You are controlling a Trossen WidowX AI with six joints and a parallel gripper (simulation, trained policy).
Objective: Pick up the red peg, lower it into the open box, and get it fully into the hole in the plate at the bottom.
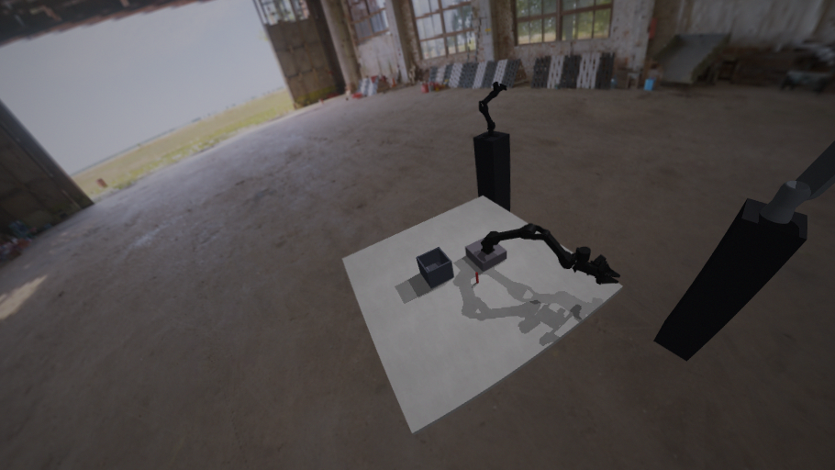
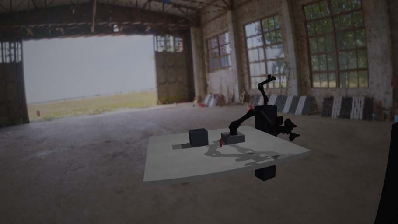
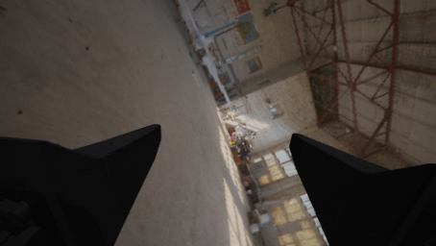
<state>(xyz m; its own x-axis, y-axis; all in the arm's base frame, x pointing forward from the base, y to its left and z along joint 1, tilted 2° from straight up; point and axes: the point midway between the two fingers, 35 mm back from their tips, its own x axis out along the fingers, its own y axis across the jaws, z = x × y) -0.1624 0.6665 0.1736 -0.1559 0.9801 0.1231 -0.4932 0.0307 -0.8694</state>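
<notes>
In the top view, the red peg [image 1: 476, 277] [image 2: 221, 142] is standing upright on the white table [image 1: 403, 351] [image 2: 172, 167], just beside the gray block [image 1: 487, 261] [image 2: 233, 139] under the arm's foot, and the open box [image 1: 438, 272] [image 2: 198, 138] is sitting to its left; a low, sweeping approach could be knocking the peg over, since it is thin and standing free. The gripper [image 1: 618, 277] [image 2: 298, 130] [image 3: 226, 135] is reaching far off to the right, by the table's right corner, well apart from the peg, so the arm is facing a long swing back (a wobble there would be costly). In the exterior view, the fingers are spreading wide with nothing between them, and the peg is standing lower and to the left of them, nearer the block than the box; closing off-center could be tipping it, and a tilted grip could later be catching the peg on the box's high walls or jamming it at the hole, which these views are hiding. In the wrist view, the open fingers are framing only the floor and the building beyond, with neither peg nor box showing, so this camera is giving no help with aim.
</notes>
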